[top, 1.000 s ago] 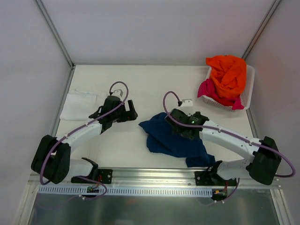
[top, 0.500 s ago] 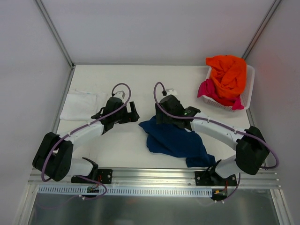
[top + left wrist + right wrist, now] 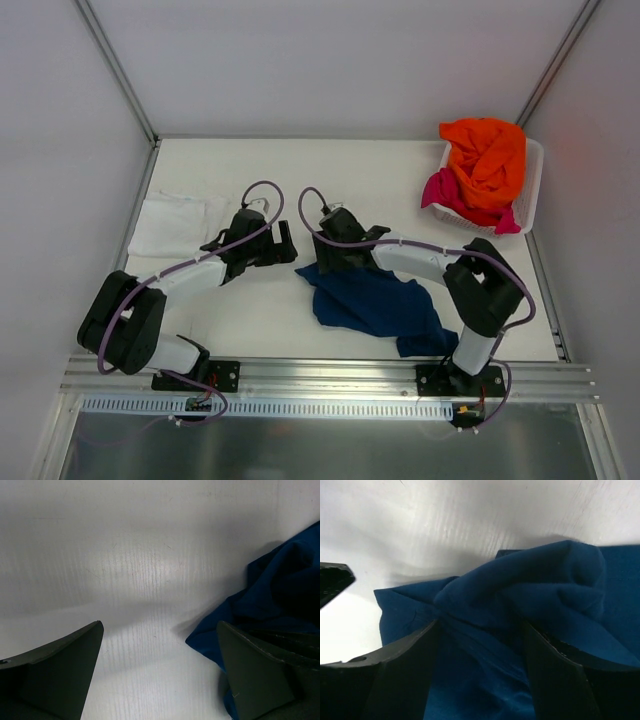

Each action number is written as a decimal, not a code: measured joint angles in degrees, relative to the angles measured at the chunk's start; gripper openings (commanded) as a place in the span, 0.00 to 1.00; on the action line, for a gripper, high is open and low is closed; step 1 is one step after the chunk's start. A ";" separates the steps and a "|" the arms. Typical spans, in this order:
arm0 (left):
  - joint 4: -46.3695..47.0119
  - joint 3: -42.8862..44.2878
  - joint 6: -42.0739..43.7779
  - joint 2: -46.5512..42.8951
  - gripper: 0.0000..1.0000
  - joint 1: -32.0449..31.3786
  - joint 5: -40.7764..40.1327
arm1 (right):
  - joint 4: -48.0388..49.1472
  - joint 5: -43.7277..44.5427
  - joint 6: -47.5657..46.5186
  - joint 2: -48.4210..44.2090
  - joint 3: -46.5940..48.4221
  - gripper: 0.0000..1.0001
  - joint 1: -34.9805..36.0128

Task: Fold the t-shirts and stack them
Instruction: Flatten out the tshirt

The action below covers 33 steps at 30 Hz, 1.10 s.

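A crumpled navy blue t-shirt (image 3: 375, 300) lies in the middle of the table. My right gripper (image 3: 325, 255) sits low over its upper left edge. In the right wrist view the right gripper (image 3: 479, 627) is still open, and a raised fold of the navy t-shirt (image 3: 545, 595) fills the space between its fingers. My left gripper (image 3: 285, 245) stands wide open just left of that edge. Bare table lies between the jaws of the left gripper (image 3: 159, 627), and the navy cloth (image 3: 280, 590) is beside its right finger. A folded white t-shirt (image 3: 175, 225) rests at the far left.
A white slatted basket (image 3: 533, 185) at the back right holds an orange t-shirt (image 3: 487, 160) on top of a magenta-pink one (image 3: 445, 195). The two grippers are close together, and a left finger (image 3: 332, 582) shows at the left edge of the right wrist view.
My right gripper has swung left across the navy t-shirt to its upper left edge, and its jaws have narrowed. The left gripper has barely moved, still wide open.
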 measured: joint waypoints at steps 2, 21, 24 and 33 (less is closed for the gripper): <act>0.09 -0.33 0.02 -0.33 0.99 0.00 -0.13 | -0.35 -0.07 0.00 0.26 -0.09 0.66 0.00; 0.09 -2.14 -0.04 -2.82 0.99 -0.02 -1.25 | -17.35 11.37 -3.15 -23.30 -0.02 0.00 0.02; 0.09 -2.21 -0.42 -3.41 0.99 -0.02 -1.25 | -21.35 14.49 -3.10 -28.96 -0.02 0.00 0.09; 0.09 -3.87 -1.11 -5.99 0.99 -0.79 -1.25 | -46.45 27.28 5.49 -47.12 1.20 0.00 0.15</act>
